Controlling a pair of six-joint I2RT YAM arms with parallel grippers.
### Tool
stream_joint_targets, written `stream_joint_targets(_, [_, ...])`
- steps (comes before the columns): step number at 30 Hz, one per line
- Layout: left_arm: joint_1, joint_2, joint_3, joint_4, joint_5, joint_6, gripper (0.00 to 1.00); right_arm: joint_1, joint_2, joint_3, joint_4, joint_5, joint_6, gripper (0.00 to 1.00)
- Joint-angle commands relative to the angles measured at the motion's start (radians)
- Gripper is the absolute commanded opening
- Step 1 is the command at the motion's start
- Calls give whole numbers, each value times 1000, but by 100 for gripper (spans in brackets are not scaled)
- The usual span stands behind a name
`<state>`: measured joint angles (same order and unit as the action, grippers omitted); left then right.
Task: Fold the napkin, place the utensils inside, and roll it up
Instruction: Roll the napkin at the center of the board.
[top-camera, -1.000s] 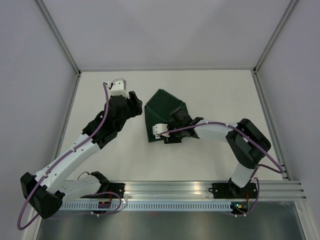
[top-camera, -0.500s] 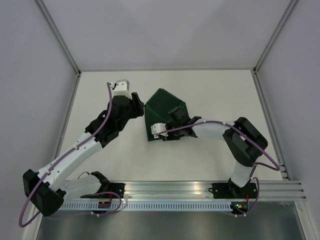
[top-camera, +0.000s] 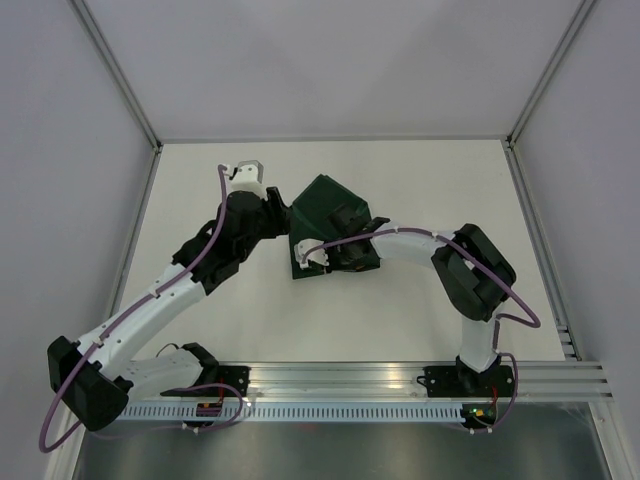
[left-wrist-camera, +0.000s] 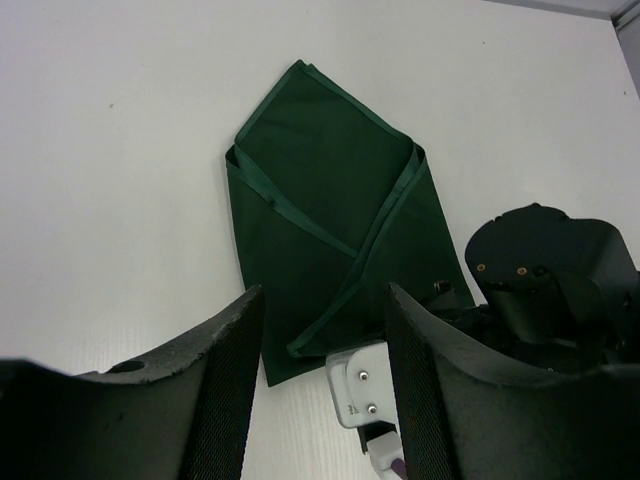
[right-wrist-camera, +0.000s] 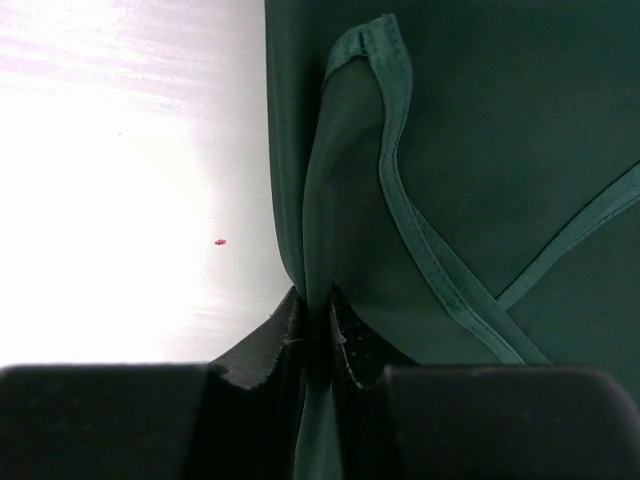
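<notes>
The dark green napkin (top-camera: 322, 208) lies folded into a pointed packet on the white table (top-camera: 420, 180). It also shows in the left wrist view (left-wrist-camera: 325, 200), with hemmed flaps crossing over it. My right gripper (top-camera: 335, 257) sits on the napkin's near part. In the right wrist view it (right-wrist-camera: 318, 322) is shut on an upright fold of the napkin (right-wrist-camera: 480, 140) at its left edge. My left gripper (top-camera: 279, 215) is open and empty just left of the napkin; its fingers (left-wrist-camera: 225, 370) frame the napkin's near corner. The orange utensils are out of view.
The right arm's wrist (left-wrist-camera: 545, 285) and its white camera mount (left-wrist-camera: 360, 385) lie close in front of the left gripper. A tiny red speck (right-wrist-camera: 219, 241) lies on the table left of the napkin. Metal frame posts (top-camera: 130, 100) border the table.
My right gripper has closed on the napkin's near part, holding the fold. My left gripper has moved a little right, closer to the napkin's left edge.
</notes>
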<state>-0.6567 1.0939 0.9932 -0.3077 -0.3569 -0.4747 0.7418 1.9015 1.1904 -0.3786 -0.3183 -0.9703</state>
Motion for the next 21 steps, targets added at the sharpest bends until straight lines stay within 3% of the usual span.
stream_joint_targets(1, [-1, -29, -2, 16, 27, -19, 56, -12, 79, 58, -198, -53, 4, 19])
stream_joint_targets(5, [-4, -48, -22, 15, 45, -21, 53, -22, 103, 112, -278, -84, 4, 10])
stream_joint_targets(14, [-24, -170, -178, 99, 95, -30, 46, -73, 186, 254, -519, -221, -4, 4])
stream_joint_targets(21, [-119, -232, -307, 182, 90, -25, 46, -127, 278, 344, -733, -318, -51, 4])
